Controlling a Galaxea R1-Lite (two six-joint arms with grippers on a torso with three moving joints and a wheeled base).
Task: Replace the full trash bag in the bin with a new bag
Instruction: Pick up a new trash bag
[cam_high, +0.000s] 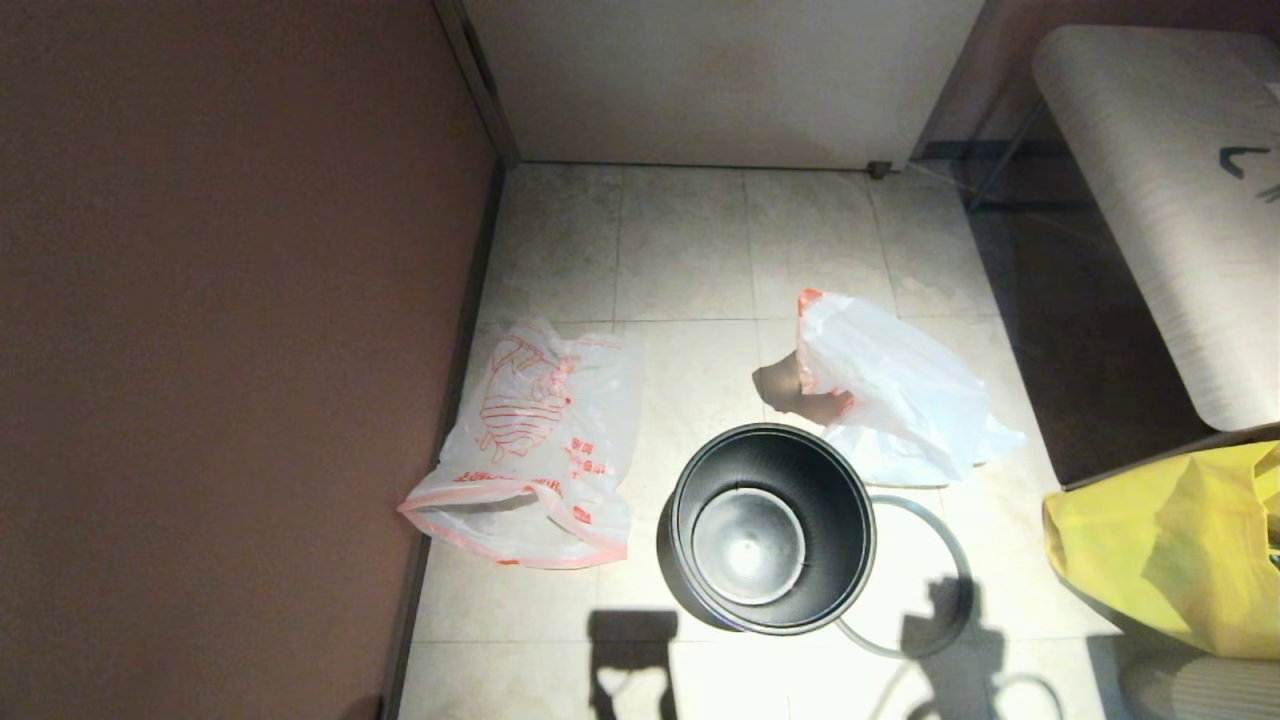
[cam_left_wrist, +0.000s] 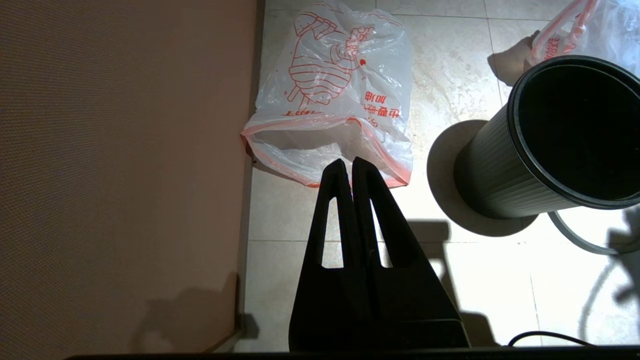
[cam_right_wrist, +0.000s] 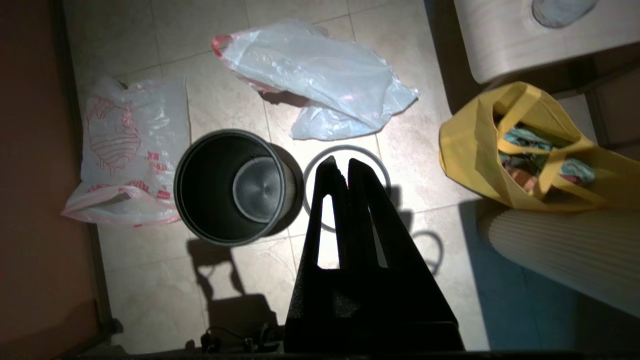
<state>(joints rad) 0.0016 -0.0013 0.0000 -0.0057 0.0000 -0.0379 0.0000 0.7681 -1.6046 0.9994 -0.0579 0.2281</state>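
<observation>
Lying limp beside the black round bin (cam_high: 768, 528), the thin red-printed white plastic bag (cam_high: 530, 450) looks light and slippery; grip its pink-edged mouth; both grippers' fingers are closed, empty

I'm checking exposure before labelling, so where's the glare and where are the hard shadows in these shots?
Head view: bright glare on the bin's inside bottom and the floor tiles before it, with two hard arm shadows there. Left wrist view: the bin's inside is pure black, the left gripper a silhouette. Right wrist view: the right gripper is silhouetted over the grey hoop.
</observation>
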